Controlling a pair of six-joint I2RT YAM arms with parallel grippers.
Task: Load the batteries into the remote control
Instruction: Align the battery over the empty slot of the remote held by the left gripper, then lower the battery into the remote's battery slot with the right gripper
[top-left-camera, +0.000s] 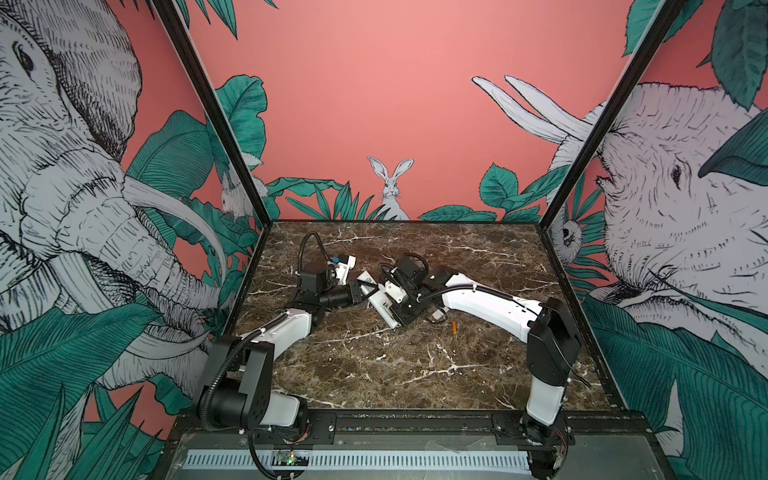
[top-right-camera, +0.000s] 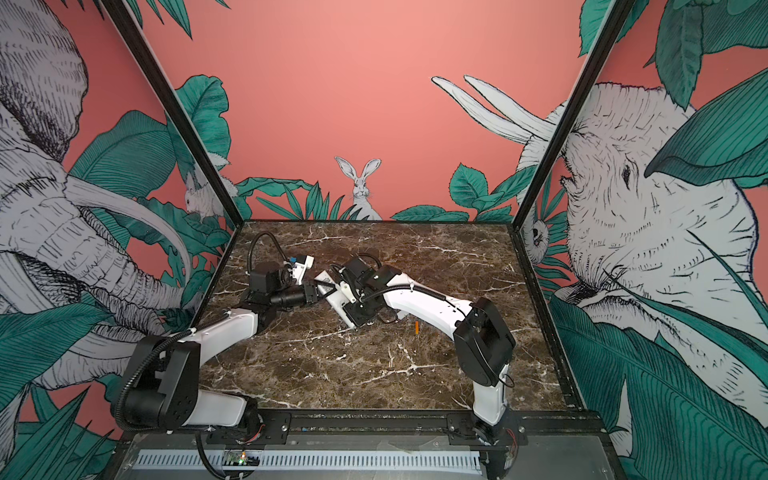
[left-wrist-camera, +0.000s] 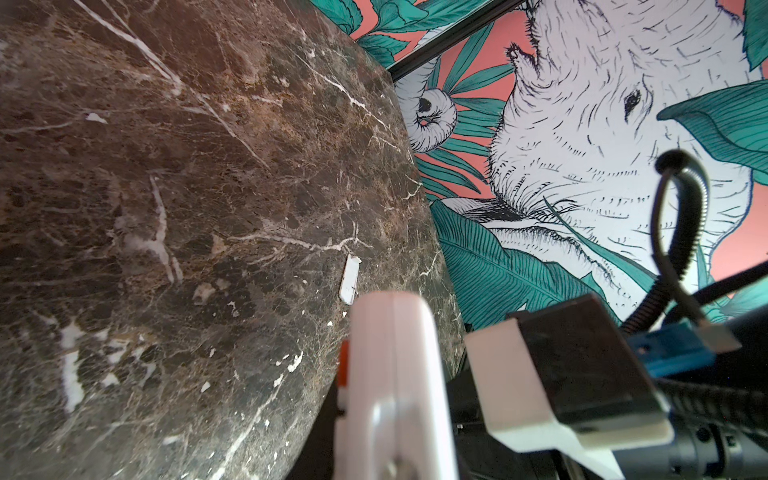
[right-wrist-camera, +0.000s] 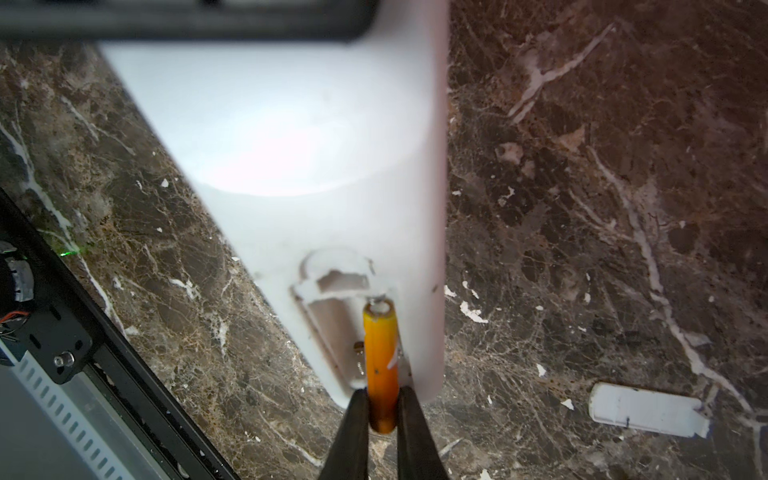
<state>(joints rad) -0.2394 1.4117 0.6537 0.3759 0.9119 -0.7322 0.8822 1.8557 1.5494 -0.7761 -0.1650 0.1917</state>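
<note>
The white remote control (right-wrist-camera: 311, 145) is held off the table, plain back up, with its battery compartment (right-wrist-camera: 332, 332) open. My left gripper (top-left-camera: 362, 289) is shut on the remote control (top-left-camera: 379, 305) near its orange-button end (left-wrist-camera: 343, 368). My right gripper (right-wrist-camera: 383, 409) is shut on an orange battery (right-wrist-camera: 381, 353). That battery's far tip rests in the compartment's right-hand slot, and its near end sticks out past the remote's end. The other slot looks empty. A second battery (top-left-camera: 455, 328) lies on the marble below the right forearm, also seen in the other top view (top-right-camera: 416, 328).
The white compartment cover (right-wrist-camera: 648, 409) lies loose on the brown marble table (top-left-camera: 374, 374), near the right arm; the left wrist view shows the cover (left-wrist-camera: 350, 278) too. A black frame rail (right-wrist-camera: 124, 374) borders the table's front edge. Printed walls close in the back and both sides.
</note>
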